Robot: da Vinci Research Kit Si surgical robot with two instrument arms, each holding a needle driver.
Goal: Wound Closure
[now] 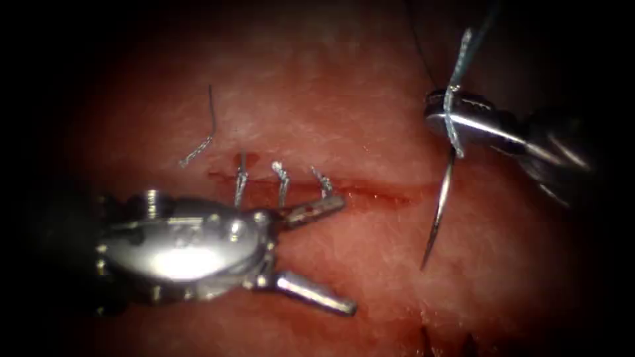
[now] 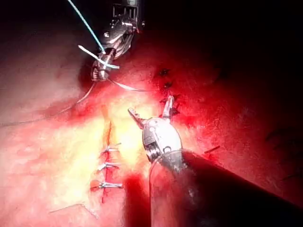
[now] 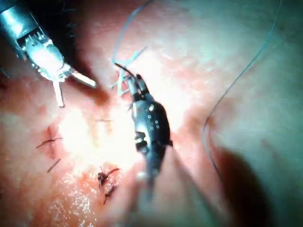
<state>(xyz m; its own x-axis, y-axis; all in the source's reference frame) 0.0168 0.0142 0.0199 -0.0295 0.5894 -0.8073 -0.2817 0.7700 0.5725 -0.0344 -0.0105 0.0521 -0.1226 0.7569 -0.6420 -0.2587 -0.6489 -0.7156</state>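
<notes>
The tissue [image 1: 344, 119] was pink and wet, with three stitches [image 1: 281, 182] over the cut [image 1: 370, 193]. My left claw [image 1: 331, 254] gaped wide and held nothing. My right claw [image 1: 444, 118] was clamped on the needle [image 1: 440, 211] near its thread [image 1: 463, 56] end, hanging outside the tissue.

The tissue [image 1: 370, 86] was basically the whole backdrop here, pinkish and wet-looking. The cut [image 1: 370, 193] ran sideways across the middle of the endoscope frame, with red fluid [image 1: 390, 197] along its right part. Three stitches [image 1: 281, 182] crossed the cut left of centre, and a loose cut end of thread [image 1: 202, 135] lay on the tissue at upper left.
</notes>
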